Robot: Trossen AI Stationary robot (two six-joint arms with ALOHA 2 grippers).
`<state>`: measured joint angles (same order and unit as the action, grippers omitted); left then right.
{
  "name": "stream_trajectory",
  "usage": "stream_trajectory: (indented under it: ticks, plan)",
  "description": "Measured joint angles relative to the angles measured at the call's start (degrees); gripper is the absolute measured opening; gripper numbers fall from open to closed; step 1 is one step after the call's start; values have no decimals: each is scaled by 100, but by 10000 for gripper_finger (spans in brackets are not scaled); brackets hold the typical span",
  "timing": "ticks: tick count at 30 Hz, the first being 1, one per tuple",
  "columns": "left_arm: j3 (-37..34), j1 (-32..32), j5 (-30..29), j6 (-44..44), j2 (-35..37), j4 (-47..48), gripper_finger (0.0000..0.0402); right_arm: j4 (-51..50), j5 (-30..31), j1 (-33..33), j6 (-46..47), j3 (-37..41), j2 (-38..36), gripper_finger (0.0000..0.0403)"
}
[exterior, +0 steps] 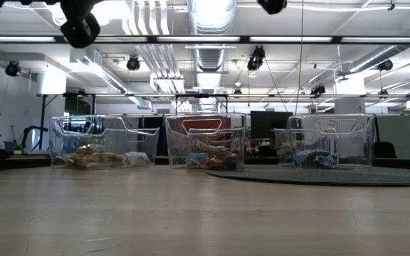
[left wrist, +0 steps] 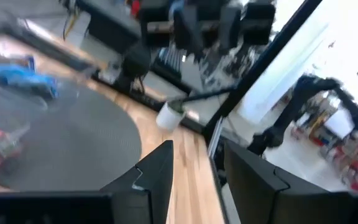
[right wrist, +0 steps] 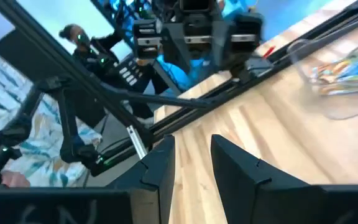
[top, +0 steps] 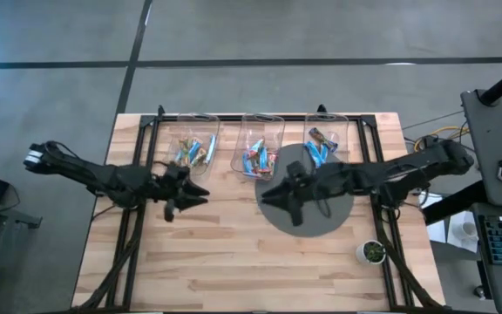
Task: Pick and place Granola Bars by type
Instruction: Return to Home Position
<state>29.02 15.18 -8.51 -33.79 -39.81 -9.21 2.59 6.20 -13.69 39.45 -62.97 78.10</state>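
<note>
The left end effector (top: 194,194) hung above the worktop (top: 234,262) just in front of the left clear bin (top: 190,118), its fingers apart and holding nothing. The right end effector (top: 273,194) hung over the edge of the dark round mat (top: 312,218), fingers likewise apart and empty. The granola bars (top: 256,160) lay inside the left, middle bin (top: 262,116) and right bin (top: 327,116) along the far edge.

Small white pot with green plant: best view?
High view: the small white pot shows whole from above, plant included. Left wrist view shows the pot side-on. Low and right wrist views don't show it.
</note>
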Motion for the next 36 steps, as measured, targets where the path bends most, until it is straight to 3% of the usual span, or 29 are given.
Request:
stream_trajectory:
  ticks: [4, 9, 17, 22, 29, 36]
  plan:
    - [-132, -210, 151, 126, 581, 77, 126, 304, 84, 124, -229, 648, -826, 95]
    - [-378, -513, 533, 186, 1040, 156, 126, 1062, 620, 144, -658, 1586, -1766, 95]
    - [-1070, -901, 713, 125, 1208, -284, 126, 2830, 640, 287, -427, 3306, -2391, 95]
    - [-1224, -1435, 1138, 21, 1285, -331, 126, 3680, 623, 360, -238, 4056, -2691, 95]
    - [-1390, -2200, 1400, 23, 1528, -274, 126, 3770, 625, 365, -364, 4643, -3433, 95]
    - [-1786, -2302, 1405, -337, 1819, -179, 126, 3759, 635, 363, -215, 5270, -4114, 95]
